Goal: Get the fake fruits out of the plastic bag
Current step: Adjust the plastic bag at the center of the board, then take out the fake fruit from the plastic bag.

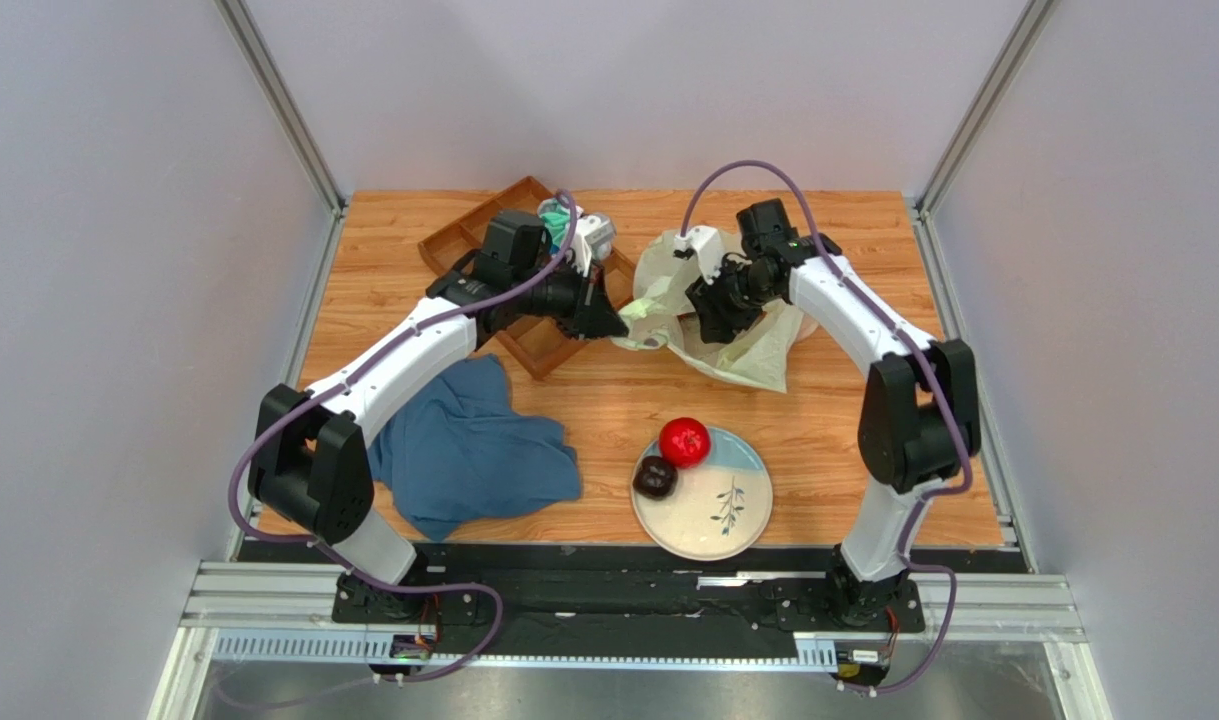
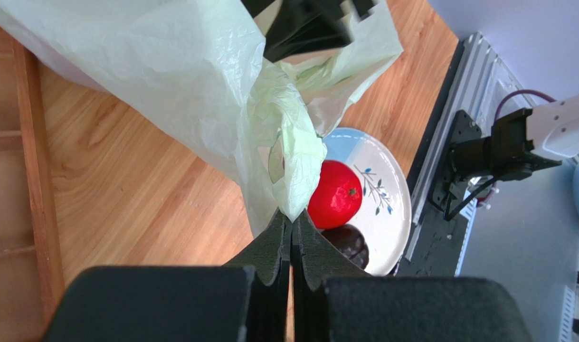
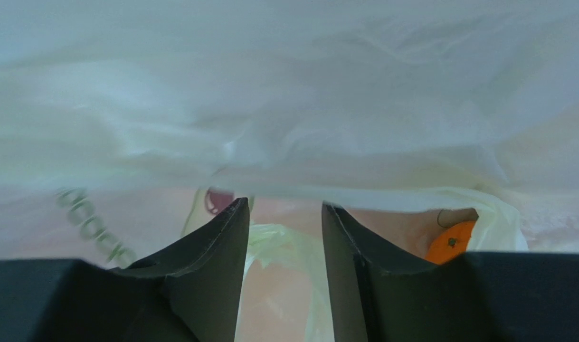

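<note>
Top external: bag (image 1: 753, 354) on table (image 1: 615, 398), far centre, between our two arms. Left wrist: left gripper (image 2: 292, 219) fully closed, pinching fold of bag. Right wrist: right gripper (image 3: 285, 214) inside bag, fingers partly apart. We see loose film in gap, nothing clamped. Orange fruit (image 3: 449, 242) in bag, right of fingers. Red fruit (image 1: 684, 440) and dark fruit (image 1: 656, 477) side by side on plate (image 1: 698, 528), nearer than bag.

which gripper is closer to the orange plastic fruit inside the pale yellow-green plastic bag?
Right. The right gripper is open inside the pale yellow-green plastic bag, with the orange plastic fruit just beside its finger. The left gripper is outside, shut on the bag's handle.
</note>
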Robot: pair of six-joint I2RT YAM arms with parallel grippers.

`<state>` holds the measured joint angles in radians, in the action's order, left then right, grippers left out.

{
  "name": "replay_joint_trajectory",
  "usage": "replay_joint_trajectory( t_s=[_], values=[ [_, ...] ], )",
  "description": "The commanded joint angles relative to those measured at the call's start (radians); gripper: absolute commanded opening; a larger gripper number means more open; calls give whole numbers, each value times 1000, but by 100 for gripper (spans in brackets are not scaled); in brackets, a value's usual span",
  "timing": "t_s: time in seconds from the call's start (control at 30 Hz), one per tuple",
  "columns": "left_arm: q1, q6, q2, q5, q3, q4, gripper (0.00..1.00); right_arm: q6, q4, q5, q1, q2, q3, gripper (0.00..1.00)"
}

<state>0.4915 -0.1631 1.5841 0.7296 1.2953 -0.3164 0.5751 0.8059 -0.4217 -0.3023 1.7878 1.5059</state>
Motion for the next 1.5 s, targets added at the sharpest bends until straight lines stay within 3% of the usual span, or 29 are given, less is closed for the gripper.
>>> replay_joint_trajectory(
  t_s=[0.0,0.17,0.4,0.43,0.57,0.67,0.8,1.03,1.17,1.2,1.47],
  values=[
    [5,-44,-47,40,71,53,0,-46,-19,113,18,74,106,45],
    [4,-159,-107,158,81,108,0,-87,-88,288,52,168,168,47],
    [4,-75,-199,175,49,42,0,-101,-140,511,181,159,76,52],
    [4,-72,-206,174,24,45,0,-95,-140,508,186,124,59,52],
    [4,-64,-216,143,-42,63,0,-51,-112,138,145,-17,-21,54],
    [4,-50,-210,125,-67,59,0,-27,-131,48,51,-76,-58,60],
    [4,-27,-181,74,-65,39,0,-52,-88,31,-24,-24,-27,61],
    [4,-35,-130,31,-7,45,0,-121,-112,47,-43,70,30,64],
    [4,-38,-90,34,35,51,0,-161,-151,87,-46,125,74,85],
    [4,-38,-85,36,38,53,0,-161,-155,89,-47,149,88,100],
    [4,-32,-79,50,41,40,0,-165,-117,34,-47,326,314,100]
  ],
)
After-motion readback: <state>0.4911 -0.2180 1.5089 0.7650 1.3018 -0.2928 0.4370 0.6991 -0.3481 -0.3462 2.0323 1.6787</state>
